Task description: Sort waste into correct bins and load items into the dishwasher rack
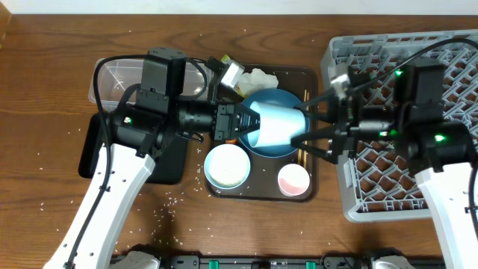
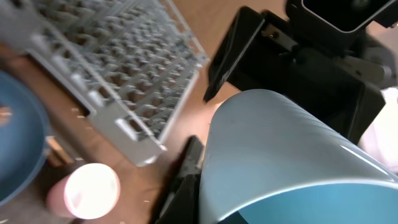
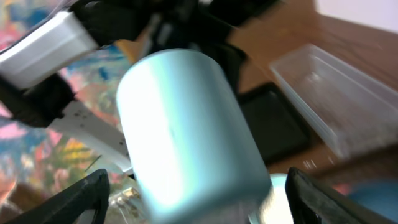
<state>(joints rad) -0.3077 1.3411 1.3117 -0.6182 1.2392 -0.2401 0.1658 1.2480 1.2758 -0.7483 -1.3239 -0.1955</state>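
Observation:
The small light-blue cup [image 1: 272,125] hangs on its side above the dark-blue plate [image 1: 282,147]. My left gripper [image 1: 243,123] is shut on the cup's rim, with one black finger [image 2: 186,183] outside the wall. The cup [image 2: 280,149] fills the lower right of the left wrist view. My right gripper [image 1: 310,123] is open and its two fingers straddle the cup's [image 3: 186,137] closed end with gaps on both sides. The grey dishwasher rack [image 1: 388,187] stands on the right, under my right arm. A white bowl [image 1: 226,165] and a pink cup [image 1: 293,179] sit on the brown tray.
The brown serving tray [image 1: 310,75] also holds a crumpled white tissue [image 1: 261,77] and a yellow-green scrap [image 1: 231,72] at its back. At far left are the clear tub [image 1: 112,78] and the black tray [image 1: 168,161]. Loose rice [image 1: 172,200] dots the table.

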